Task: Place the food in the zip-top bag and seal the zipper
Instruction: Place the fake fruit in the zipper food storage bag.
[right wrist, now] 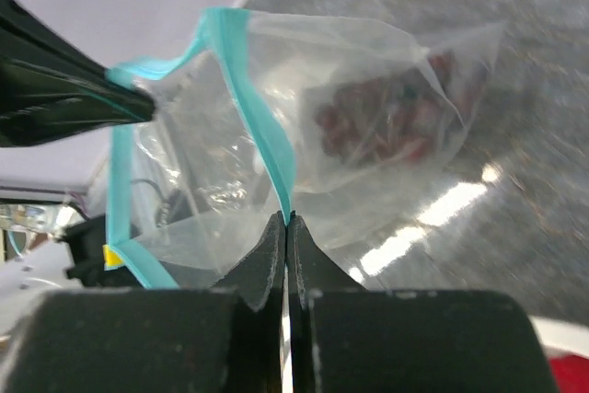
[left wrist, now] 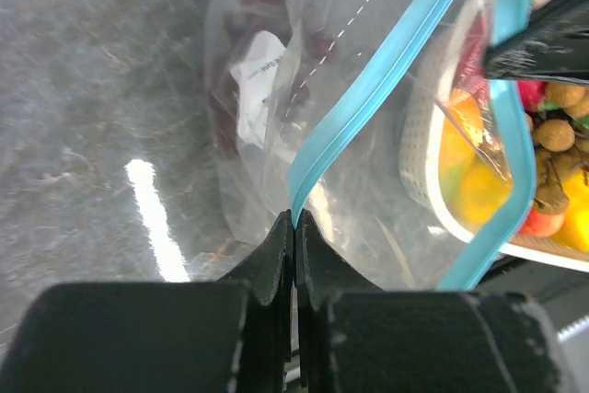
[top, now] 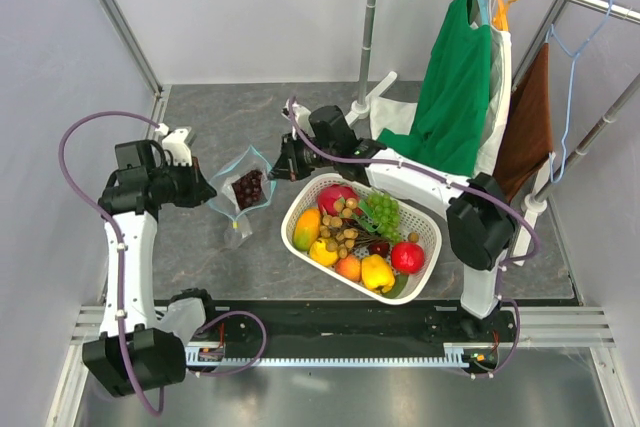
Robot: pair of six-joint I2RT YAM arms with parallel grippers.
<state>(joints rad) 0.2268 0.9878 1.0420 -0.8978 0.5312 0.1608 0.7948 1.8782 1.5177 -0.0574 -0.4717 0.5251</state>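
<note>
Left jaws pinching zipper (left wrist: 382, 66); right jaws pinching its opposite side. Zip-top bag (top: 243, 190) hanging between them, mouth gaping, beside basket (top: 432, 239). Dark food (top: 248, 188), probably grapes, lying inside bag.

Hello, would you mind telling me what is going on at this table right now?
Both arms hold the zip-top bag between them: the left tool and the right tool are each pinched shut on its teal zipper, and the mouth is open. Dark grapes lie inside. The other fruit sits in the white basket, and the bag is not yet sealed.
</note>
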